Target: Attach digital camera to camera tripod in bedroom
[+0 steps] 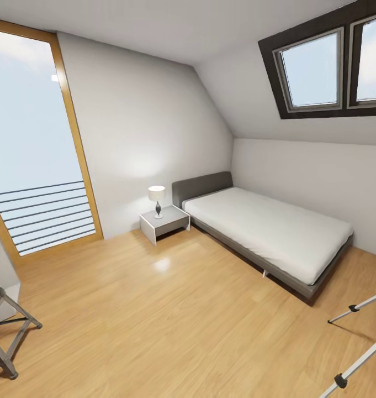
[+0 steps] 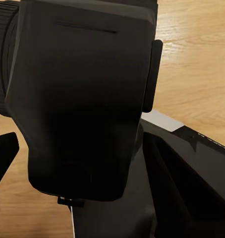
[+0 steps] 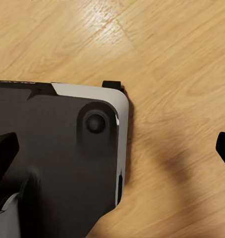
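Tripod position is what matters here: 2 silver legs of the camera tripod (image 1: 358, 364) poke in at the lower right corner of the head view, black feet on the light wood floor (image 1: 171, 320), head and pan handle out of frame beyond that corner. So the stand lies to the robot's right and close to its base, and my read is that the base or trunk needs to turn right before any mating move. The digital camera (image 2: 80, 94) sits big in the left wrist view, a dark boxy body with its lens barrel at one edge, directly in front of the left gripper (image 2: 75, 163); 2 dark fingers show, one on either side of it, but the contact is hidden, so I cannot tell if the jaws are clamped on it or just near. That puts the camera on the left side and the tripod on the right, a cross-body relation. The right gripper (image 3: 115, 151) looks down at floor and the robot's own dark base (image 3: 58, 163); its fingertips (image 3: 4, 148) sit at opposite edges, wide apart, holding nothing. Ahead in the bedroom: bed (image 1: 265, 232), nightstand (image 1: 164, 223) with lamp (image 1: 157, 200), skylight (image 1: 331, 63).
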{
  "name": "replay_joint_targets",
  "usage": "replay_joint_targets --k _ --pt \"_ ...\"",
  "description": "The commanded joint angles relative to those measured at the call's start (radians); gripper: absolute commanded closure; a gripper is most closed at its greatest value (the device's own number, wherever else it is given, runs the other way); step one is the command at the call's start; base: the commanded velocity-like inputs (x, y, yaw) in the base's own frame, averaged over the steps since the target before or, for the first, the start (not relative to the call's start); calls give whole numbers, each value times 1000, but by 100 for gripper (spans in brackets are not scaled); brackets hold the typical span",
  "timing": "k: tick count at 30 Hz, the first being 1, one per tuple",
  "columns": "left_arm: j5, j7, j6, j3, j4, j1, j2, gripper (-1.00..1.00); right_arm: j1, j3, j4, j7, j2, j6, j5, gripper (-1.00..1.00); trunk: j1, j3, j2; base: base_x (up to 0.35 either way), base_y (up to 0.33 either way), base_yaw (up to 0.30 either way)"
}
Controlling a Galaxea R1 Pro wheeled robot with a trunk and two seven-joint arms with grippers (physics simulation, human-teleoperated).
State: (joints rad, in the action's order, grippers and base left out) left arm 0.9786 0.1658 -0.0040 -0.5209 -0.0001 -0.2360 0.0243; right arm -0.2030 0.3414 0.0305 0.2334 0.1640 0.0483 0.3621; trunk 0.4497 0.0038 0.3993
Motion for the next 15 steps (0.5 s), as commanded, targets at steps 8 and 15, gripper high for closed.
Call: replay_joint_targets --k 8,15 --pt "6 1 -1 -9 0 0 0 100 2 8 3 1 -4 7 48 -100 0 0 1 0 0 0" --pt "6 1 -4 -10 0 0 -1 100 2 8 5 0 -8 10 137 -100 0 0 1 0 0 0"
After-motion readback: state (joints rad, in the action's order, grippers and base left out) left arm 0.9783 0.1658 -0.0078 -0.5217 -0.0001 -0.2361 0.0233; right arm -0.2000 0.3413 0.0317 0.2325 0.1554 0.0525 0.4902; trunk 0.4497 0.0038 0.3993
